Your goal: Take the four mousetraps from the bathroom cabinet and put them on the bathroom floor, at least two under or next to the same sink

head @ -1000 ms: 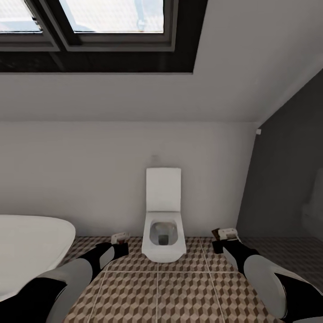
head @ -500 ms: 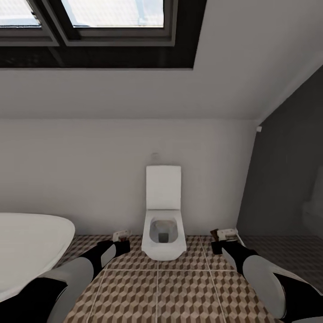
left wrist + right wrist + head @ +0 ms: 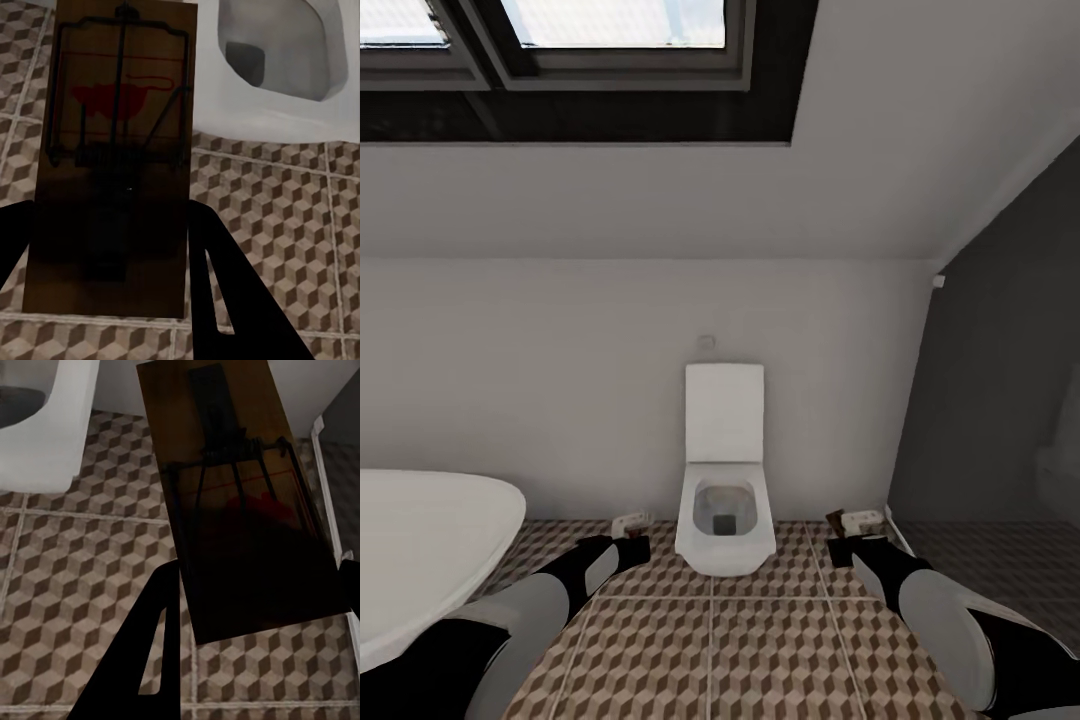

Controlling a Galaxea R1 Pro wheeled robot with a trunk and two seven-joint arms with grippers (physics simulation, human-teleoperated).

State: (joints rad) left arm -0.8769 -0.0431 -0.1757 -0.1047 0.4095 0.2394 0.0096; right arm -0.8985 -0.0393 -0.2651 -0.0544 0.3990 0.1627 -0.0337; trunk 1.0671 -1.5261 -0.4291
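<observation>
At lower centre of the head view, the left hand (image 3: 628, 527) grips one mousetrap (image 3: 112, 161) and the right hand (image 3: 857, 527) grips another mousetrap (image 3: 240, 502); both hang above the bathroom floor (image 3: 760, 640). A white toilet (image 3: 725, 500) stands between them; a white tub (image 3: 420, 540) sits lower left.

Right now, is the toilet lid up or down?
Up. The lid stands against the wall, and the toilet bowl is open, showing its dark drain.

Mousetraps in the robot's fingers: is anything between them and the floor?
Nothing visible. The left mousetrap and right mousetrap hang over bare bathroom floor; the toilet stands between them, off to each one's side.
</observation>
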